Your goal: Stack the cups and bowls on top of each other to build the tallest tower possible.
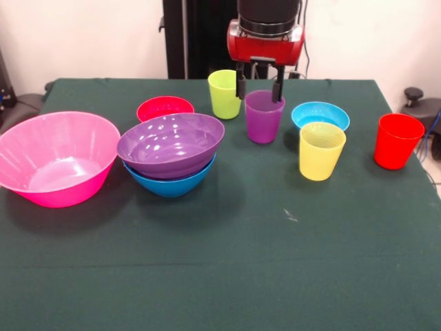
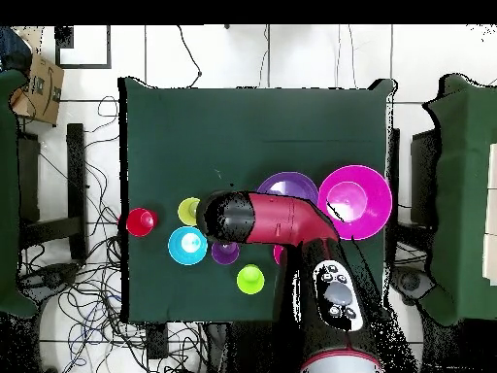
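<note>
My gripper (image 1: 259, 91) hangs open above the table in front of the translucent purple cup (image 1: 264, 121); the cup stands on the table. A lime green cup (image 1: 224, 94) is behind it to the left. The yellow cup (image 1: 321, 150) and red cup (image 1: 397, 141) stand to the right, by a small light blue bowl (image 1: 320, 115). The large purple bowl (image 1: 171, 143) rests inside the blue bowl (image 1: 169, 181). A small red bowl (image 1: 165, 108) sits behind them. The very large pink bowl (image 1: 55, 158) is at the far left. From overhead the arm (image 2: 277, 219) hides the gripper.
A dark green cloth (image 1: 227, 269) covers the table, with a wide bare stretch along the front. From overhead, cables (image 2: 78, 301) litter the floor beside the table and a cardboard box (image 2: 39, 87) sits at the upper left.
</note>
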